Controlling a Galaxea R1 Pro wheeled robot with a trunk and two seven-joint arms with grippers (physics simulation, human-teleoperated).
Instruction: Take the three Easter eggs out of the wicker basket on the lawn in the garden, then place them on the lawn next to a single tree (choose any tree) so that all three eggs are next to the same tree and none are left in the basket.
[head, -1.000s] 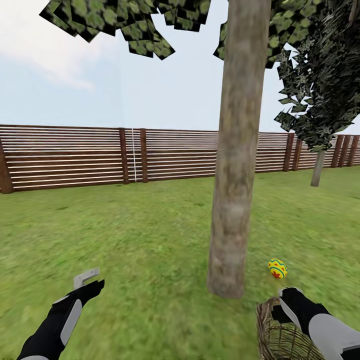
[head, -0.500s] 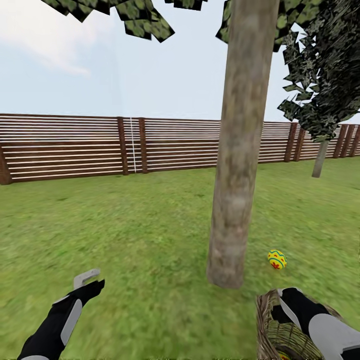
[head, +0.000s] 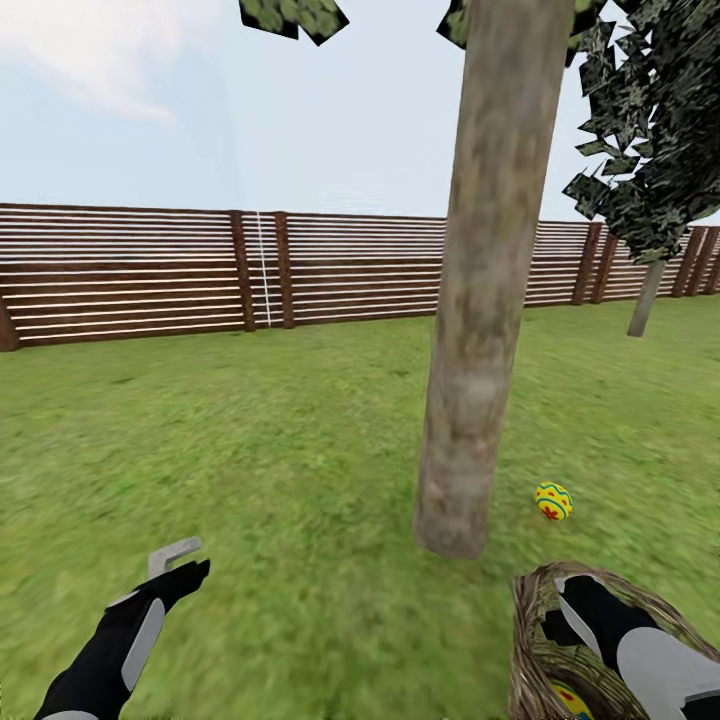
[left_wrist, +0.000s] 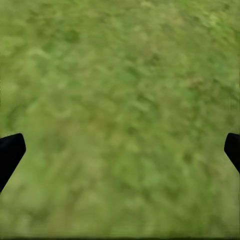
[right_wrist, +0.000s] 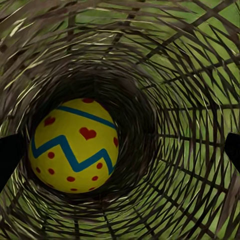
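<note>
One Easter egg (head: 553, 501) lies on the lawn (head: 300, 450) just beside the foot of the tree (head: 478, 300), on its right side, clear of the trunk. The wicker basket (head: 535, 610) stands on the grass nearer the robot, close to the same trunk. The right gripper (head: 565, 612) reaches down into the basket's mouth; in the right wrist view its fingertips (right_wrist: 10, 155) sit at the two sides, spread wide, holding nothing. Straight ahead of them, at the bottom of the basket (right_wrist: 175, 75), rests a second egg (right_wrist: 74, 145), yellow with red dots and a blue zigzag, not touched by the fingers. A third egg may be hidden there; I cannot tell. The left gripper (head: 180, 562) hovers over bare grass well to the left of the tree, fingers (left_wrist: 11, 152) wide apart and empty.
</note>
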